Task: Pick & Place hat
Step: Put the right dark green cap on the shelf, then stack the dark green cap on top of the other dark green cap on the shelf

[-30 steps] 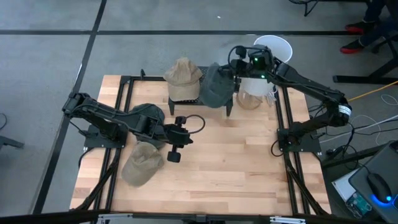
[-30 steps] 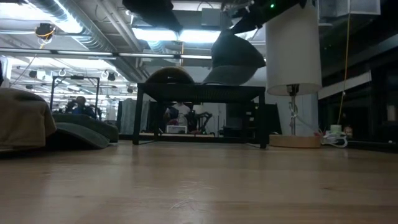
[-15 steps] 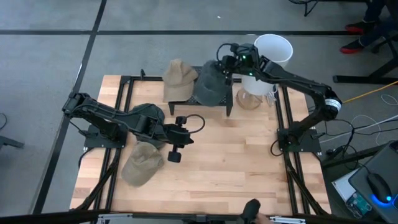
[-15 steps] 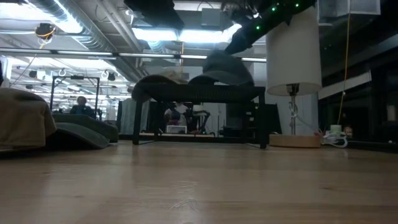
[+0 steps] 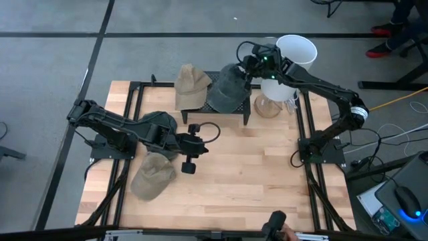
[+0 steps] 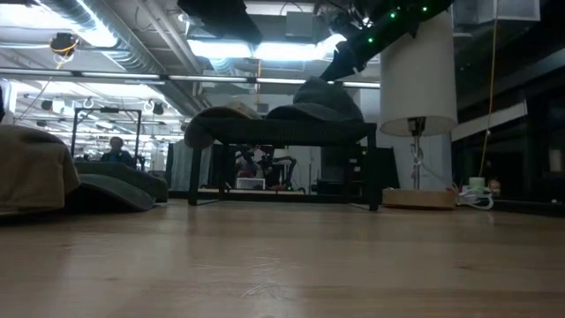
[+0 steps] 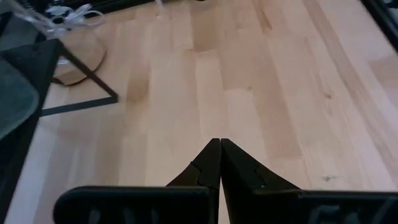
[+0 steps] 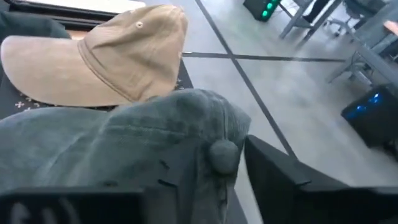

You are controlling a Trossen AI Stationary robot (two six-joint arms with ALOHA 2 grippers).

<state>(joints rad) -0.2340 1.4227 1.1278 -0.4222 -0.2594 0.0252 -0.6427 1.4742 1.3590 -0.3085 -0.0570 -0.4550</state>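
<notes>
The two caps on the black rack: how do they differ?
The tan cloth cap lies on the black wire rack's left part, untouched; the grey-green cloth cap lies beside it with the right gripper at its crown, fingers apart. Both rest on the rack.

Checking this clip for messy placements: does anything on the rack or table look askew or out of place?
Slightly. The grey hat sits on the black rack beside the tan hat, its edge hanging over the rack's front. The right gripper is at its crown, fingers apart. Nothing looks spilled or damaged.
</notes>
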